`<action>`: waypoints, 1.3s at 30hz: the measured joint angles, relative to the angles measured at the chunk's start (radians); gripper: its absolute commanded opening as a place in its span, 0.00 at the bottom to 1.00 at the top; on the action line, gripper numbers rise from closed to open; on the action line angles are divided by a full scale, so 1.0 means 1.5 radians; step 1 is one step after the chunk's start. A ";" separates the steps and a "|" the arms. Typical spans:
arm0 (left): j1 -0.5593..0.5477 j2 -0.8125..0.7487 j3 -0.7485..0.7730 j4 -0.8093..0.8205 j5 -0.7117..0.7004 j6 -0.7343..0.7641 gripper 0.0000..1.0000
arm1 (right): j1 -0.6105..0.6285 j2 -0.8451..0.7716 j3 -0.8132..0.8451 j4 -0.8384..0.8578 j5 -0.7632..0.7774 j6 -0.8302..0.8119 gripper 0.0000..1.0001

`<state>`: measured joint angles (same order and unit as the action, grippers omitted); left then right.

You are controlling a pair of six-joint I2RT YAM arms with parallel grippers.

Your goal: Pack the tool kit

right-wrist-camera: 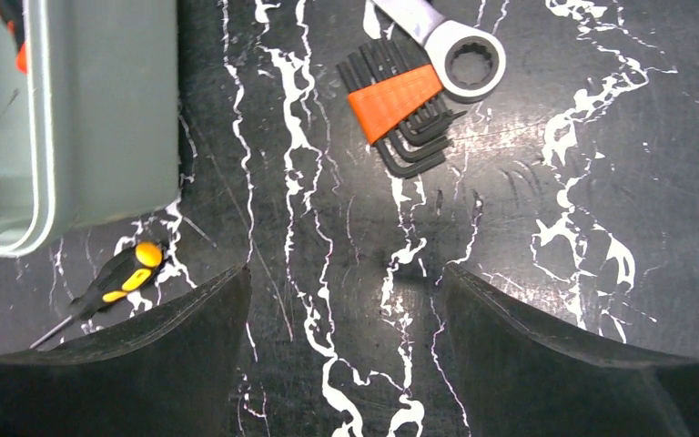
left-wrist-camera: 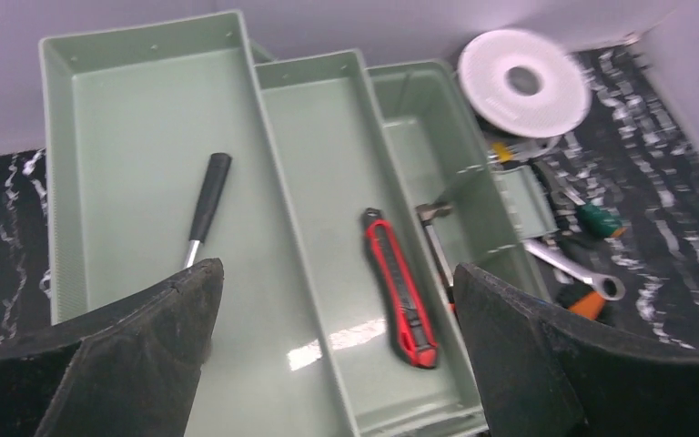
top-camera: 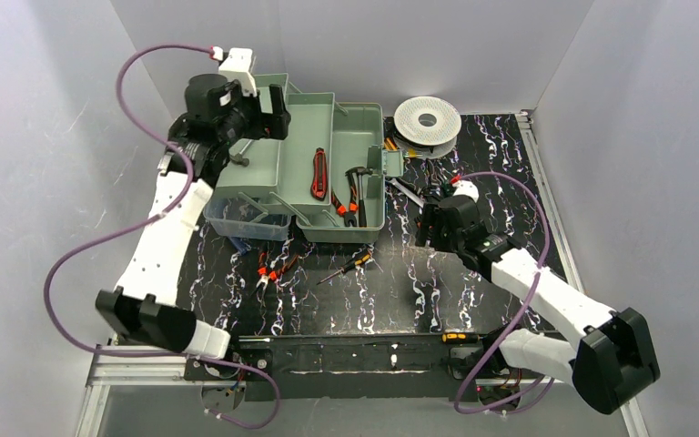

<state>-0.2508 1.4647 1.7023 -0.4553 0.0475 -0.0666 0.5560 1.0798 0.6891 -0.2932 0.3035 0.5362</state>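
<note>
The toolbox stands open at the far left of the table, close to the back wall. Its green trays are stepped out side by side, with their long sides running from far to near.

In the middle tray the red knife lies lengthwise along the tray floor, parallel to the tray walls. In the widest tray the hammer lies diagonally, its black grip toward the far end. Its head is hidden behind a finger. Pliers rest in the deep base compartment.

The left gripper hangs above the trays with its jaws spread wide and nothing between them. The knife sits below the gap, nearer the right finger.

The right gripper hovers over bare table just off the toolbox's near right corner, jaws likewise wide and empty. A screwdriver lies beside its left finger, handle toward the toolbox and tip pointing away. Beyond the jaws lie a hex-key set and a wrench, whose ring end touches the keys.

Open tabletop stretches in front of the toolbox, between the two arms. A white spool sits at the far edge, right of the box.
</note>
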 measured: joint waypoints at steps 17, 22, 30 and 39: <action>-0.107 -0.230 -0.337 0.026 0.089 -0.039 0.98 | -0.063 0.083 0.051 -0.032 0.054 0.044 0.82; -0.251 -0.231 -0.372 0.034 0.104 0.007 0.98 | -0.114 0.111 0.079 -0.032 0.040 0.061 0.81; -0.288 -0.270 -0.474 0.063 0.120 0.093 0.98 | -0.130 0.150 0.109 -0.038 0.061 0.056 0.79; -0.292 -0.346 -0.530 0.115 0.154 0.109 0.98 | -0.131 0.299 0.216 -0.089 0.046 0.049 0.78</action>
<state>-0.6895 0.9459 0.9077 -0.2832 0.2783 0.0967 0.3592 1.5288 1.0134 -0.4267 0.3717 0.6094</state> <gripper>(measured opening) 0.981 0.783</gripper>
